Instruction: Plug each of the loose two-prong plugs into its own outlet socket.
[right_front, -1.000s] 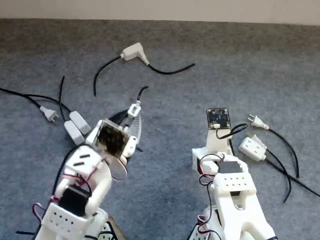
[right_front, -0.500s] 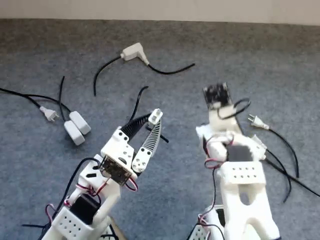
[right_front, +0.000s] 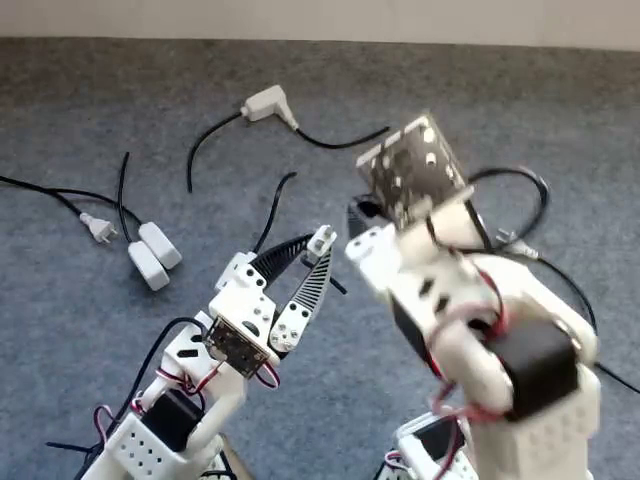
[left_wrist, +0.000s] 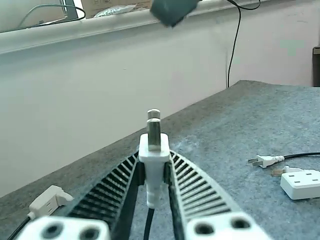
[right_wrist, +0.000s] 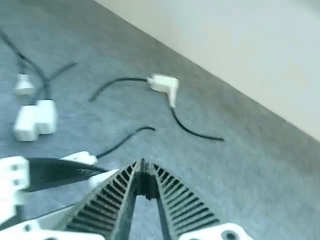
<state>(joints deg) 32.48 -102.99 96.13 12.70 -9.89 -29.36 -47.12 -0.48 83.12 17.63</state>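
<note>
My left gripper (left_wrist: 154, 172) is shut on a white two-prong plug (left_wrist: 154, 147), prongs pointing away from the wrist and black cord trailing back. In the high view that plug (right_front: 321, 239) hangs over the middle of the carpet. My right gripper (right_wrist: 144, 176) is shut with nothing in it, raised above the carpet just beside the left gripper's fingers (right_wrist: 55, 170). Two white outlet blocks (right_front: 152, 255) lie at the left with a loose plug (right_front: 97, 228) next to them. Another loose plug (left_wrist: 266, 160) and a white outlet block (left_wrist: 301, 182) lie at the right.
A white outlet block (right_front: 266, 102) with a plug in it, a black cord from each, lies at the back of the grey carpet (right_front: 120, 100). Black cords run across the left side. The raised right arm (right_front: 460, 310) covers much of the right side in the high view.
My left gripper carried the plug to the right, towards the middle. The right arm rose and swung left, now covering the right-hand outlet block in the high view.
</note>
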